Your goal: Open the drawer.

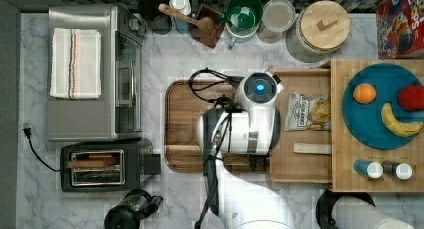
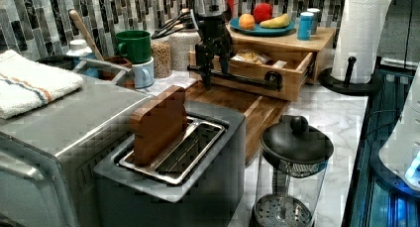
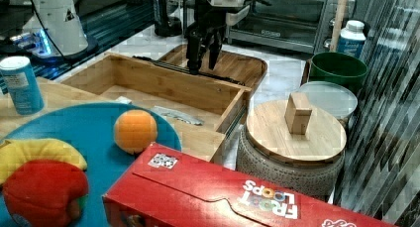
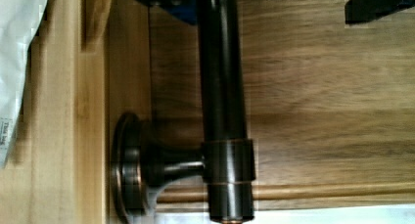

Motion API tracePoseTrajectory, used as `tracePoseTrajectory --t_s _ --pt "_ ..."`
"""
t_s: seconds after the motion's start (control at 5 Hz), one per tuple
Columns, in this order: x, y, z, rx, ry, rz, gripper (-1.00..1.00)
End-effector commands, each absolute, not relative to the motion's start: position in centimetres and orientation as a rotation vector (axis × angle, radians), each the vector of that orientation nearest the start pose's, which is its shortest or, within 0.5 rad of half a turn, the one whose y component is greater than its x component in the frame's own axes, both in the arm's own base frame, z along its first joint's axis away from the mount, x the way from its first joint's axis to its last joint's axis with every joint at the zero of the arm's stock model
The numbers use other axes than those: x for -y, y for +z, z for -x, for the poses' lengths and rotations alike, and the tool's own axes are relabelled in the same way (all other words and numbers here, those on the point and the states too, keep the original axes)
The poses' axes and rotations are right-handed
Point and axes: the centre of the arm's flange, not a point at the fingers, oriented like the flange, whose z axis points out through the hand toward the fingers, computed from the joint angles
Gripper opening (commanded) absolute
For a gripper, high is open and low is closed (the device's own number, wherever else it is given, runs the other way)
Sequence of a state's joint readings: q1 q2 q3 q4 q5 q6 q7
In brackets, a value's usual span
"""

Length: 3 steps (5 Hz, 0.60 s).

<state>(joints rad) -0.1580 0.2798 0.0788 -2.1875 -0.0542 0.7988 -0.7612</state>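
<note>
One landmark serves us throughout: the butcher-block wooden box (image 1: 377, 126) on the marble surface (image 1: 170, 56). From its front the drawer (image 1: 300, 124) stands pulled well out over the dark-brown tray (image 1: 182, 124), so we judge the task largely done. Inside the drawer lie a snack bag (image 1: 307, 110) and a flat pale strip (image 1: 311, 148); on top of the box sits a blue plate (image 1: 365, 121) of fruit. At the drawer's front, on the side away from the box, runs the long black bar handle (image 3: 171, 67), and the gripper (image 3: 203, 58) comes down on it nearer one end in the right view. The jaws seem to straddle the bar, but they are wide open, not closed on it. We judge the drawer stiff, light and smooth on its runners; the round metal bar may be slippery, so the best hold is mid-bar, between its two posts, pulling squarely away from the box.
</note>
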Motion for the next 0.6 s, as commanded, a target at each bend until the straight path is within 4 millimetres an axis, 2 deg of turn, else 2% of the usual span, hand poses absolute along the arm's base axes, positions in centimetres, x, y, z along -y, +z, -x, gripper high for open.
tracePoseTrajectory --t_s 0.2,0.4,0.6 --pt "-6.5 27.8 -54.8 -0.13 0.2 3.054 1.0" --pt "-6.7 29.1 -55.4 -0.224 0.259 3.014 1.0" --pt "-6.7 29.1 -55.4 -0.224 0.259 3.014 1.0"
